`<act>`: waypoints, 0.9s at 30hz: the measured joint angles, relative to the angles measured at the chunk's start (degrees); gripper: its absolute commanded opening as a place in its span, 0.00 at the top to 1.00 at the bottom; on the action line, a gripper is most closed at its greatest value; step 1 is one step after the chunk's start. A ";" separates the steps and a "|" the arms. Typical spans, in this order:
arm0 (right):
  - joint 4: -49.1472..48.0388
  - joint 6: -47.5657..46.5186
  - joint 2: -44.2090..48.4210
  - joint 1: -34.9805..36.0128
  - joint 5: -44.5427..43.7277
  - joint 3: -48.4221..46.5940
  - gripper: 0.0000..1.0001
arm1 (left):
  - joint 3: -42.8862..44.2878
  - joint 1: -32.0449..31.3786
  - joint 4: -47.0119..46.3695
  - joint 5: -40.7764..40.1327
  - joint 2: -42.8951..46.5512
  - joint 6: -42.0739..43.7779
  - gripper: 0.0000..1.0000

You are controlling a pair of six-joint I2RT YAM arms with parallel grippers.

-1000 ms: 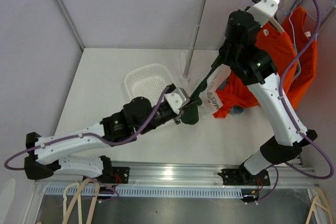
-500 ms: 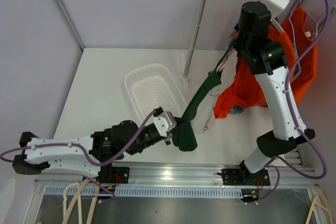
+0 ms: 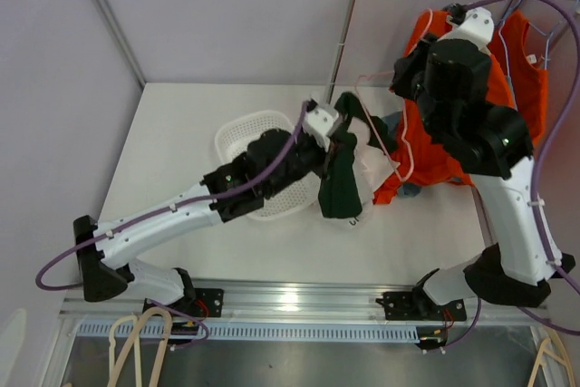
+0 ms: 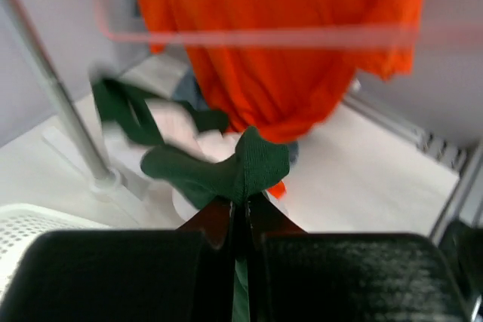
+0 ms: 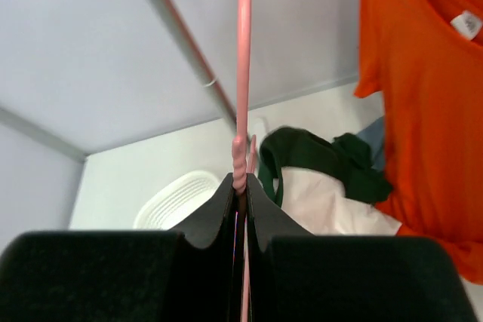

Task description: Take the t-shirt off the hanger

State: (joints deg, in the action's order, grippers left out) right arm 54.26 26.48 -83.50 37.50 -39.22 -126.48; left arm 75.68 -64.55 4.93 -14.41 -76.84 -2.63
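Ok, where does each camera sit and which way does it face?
Top external: above and behind the robot, looking down at the table; both arms show.
Left wrist: on the left arm, facing the orange shirt past the left claw, shut on the green shirt.
Right wrist: on the right arm, looking along the pink hanger held in the right claw.
Both wrist views share the green shirt, orange shirt and rack pole.

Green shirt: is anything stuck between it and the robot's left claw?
Nothing visible is in the way. The left claw is shut right on a fold of the green shirt, with no gap between them. The right claw is shut on the pink hanger.
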 measured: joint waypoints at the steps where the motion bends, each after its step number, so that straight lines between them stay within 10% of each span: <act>1: 0.85 0.31 1.33 0.94 0.96 0.00 1.00 | 2.97 1.99 1.27 0.83 -0.83 -0.98 0.99; 17: -0.68 -5.81 8.55 -1.09 -1.84 0.20 1.00 | 40.22 9.97 22.10 7.56 -4.63 -2.08 0.99; 27: -9.79 -11.89 5.29 -4.48 3.85 6.82 1.00 | 60.50 26.56 25.57 9.75 -8.52 -1.57 0.99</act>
State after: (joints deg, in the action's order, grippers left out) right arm 44.47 14.59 -78.22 33.01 -35.38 -119.66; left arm 136.18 -38.00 30.50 -4.67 -85.36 -4.21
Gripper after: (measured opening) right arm 0.086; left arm 0.015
